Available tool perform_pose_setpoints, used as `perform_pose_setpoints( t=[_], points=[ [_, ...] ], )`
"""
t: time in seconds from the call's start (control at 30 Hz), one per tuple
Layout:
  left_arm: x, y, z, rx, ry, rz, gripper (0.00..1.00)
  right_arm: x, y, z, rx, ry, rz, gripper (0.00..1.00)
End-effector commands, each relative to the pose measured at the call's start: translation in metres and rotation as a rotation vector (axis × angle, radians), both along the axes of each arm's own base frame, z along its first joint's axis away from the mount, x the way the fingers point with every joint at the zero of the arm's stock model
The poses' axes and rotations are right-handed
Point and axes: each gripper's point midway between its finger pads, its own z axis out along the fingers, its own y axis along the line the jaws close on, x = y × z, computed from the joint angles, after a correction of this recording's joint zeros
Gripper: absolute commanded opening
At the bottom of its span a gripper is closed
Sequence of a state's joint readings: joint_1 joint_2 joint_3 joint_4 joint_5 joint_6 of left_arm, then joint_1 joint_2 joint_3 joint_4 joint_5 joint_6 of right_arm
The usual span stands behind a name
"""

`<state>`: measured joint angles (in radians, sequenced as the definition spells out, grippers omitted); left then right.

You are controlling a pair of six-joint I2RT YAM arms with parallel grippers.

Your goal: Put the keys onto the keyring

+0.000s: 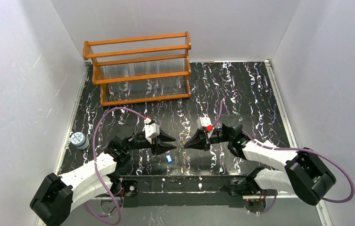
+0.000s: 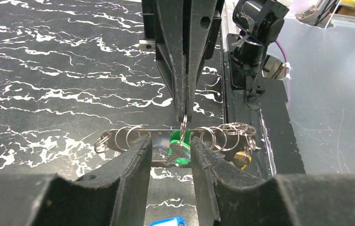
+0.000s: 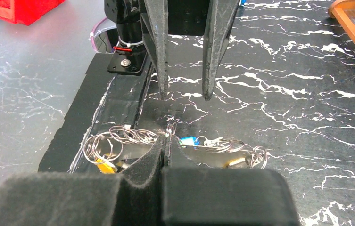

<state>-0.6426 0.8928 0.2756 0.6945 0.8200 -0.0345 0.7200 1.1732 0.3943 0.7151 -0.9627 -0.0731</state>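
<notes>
Right jaws pinched on ring [image 2: 183, 124] of green key [image 2: 180, 151], left jaws apart

White arm shells [image 1: 90, 172], black joints [image 1: 53, 200], purple cables [image 1: 119, 108], black tapered end effectors [image 1: 171, 139]

Robot lab test cell, not a home or shop. Plain white panel walls [image 1: 20, 94] box in a black, white-veined marble-look tabletop [image 1: 241, 89]. A left white-and-black robot arm [image 1: 93, 169] and its right twin [image 1: 269, 157] are bolted at the near edge, trailing purple cables [image 1: 101, 127]. The only furniture is an orange wooden slatted rack [image 1: 140, 70]. Outside the cell there is a grey bench surface [image 3: 34, 70] and a red plastic bin [image 3: 20, 9] (right wrist view only).
</notes>
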Motion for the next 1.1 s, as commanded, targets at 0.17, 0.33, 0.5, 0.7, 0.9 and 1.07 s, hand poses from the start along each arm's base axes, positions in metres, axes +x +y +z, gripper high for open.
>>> perform_pose_setpoints(
  t=[0.17, 0.33, 0.5, 0.7, 0.9, 1.07],
  points=[
    [-0.013, -0.010, -0.008, 0.017, -0.004, -0.094, 0.31, 0.001, 0.005, 0.034, 0.088, -0.072, 0.031, 0.01],
    [-0.017, -0.014, -0.013, 0.030, 0.010, -0.100, 0.27, 0.001, 0.005, 0.033, 0.086, -0.068, 0.033, 0.01],
    [-0.014, -0.015, -0.015, 0.037, -0.017, -0.086, 0.20, 0.002, 0.006, 0.033, 0.083, -0.064, 0.034, 0.01],
    [-0.011, -0.017, -0.021, 0.053, -0.001, -0.068, 0.04, 0.002, 0.006, 0.032, 0.081, -0.060, 0.035, 0.01],
    [-0.009, -0.018, -0.028, 0.069, 0.015, -0.052, 0.00, 0.002, 0.006, 0.033, 0.085, -0.063, 0.035, 0.01],
    [-0.009, -0.020, -0.032, 0.083, 0.017, -0.052, 0.00, 0.002, 0.006, 0.033, 0.086, -0.062, 0.035, 0.01]
  ],
)
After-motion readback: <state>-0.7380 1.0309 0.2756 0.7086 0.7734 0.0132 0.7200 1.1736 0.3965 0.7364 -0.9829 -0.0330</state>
